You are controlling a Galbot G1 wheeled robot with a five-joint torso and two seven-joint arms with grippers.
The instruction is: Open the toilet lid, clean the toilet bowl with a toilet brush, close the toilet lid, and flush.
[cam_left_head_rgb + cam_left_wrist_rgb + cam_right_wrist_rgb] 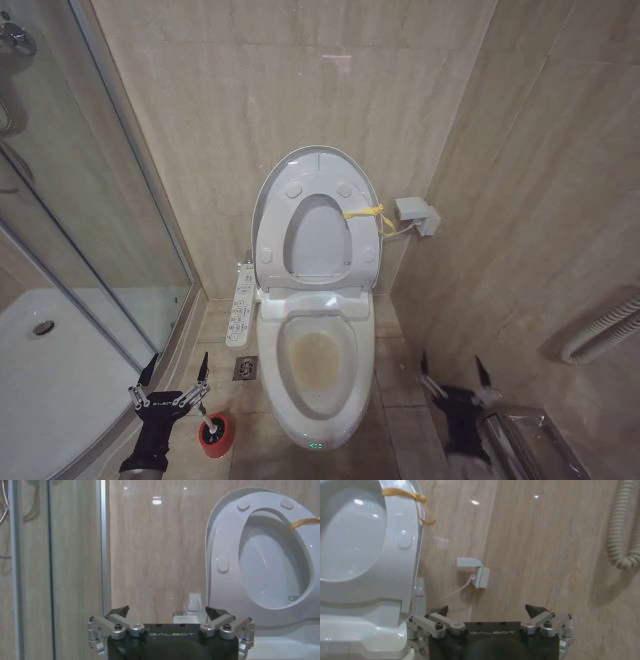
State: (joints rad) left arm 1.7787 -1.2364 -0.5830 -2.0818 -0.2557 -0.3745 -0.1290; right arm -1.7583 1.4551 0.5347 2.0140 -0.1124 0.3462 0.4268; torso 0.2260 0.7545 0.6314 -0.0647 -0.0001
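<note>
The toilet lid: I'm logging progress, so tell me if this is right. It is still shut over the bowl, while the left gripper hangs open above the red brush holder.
Not quite. In the head view the toilet lid stands raised against the wall, leaving the stained toilet bowl uncovered. The rest holds: the left gripper hangs open above the red brush holder.

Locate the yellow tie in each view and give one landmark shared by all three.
Head view: yellow tie at the raised toilet lid's right edge.
Left wrist view: at the picture's right edge, across the raised seat.
Right wrist view: near the top, knotted at the lid's rim.
Shared landmark: the raised lid.
</note>
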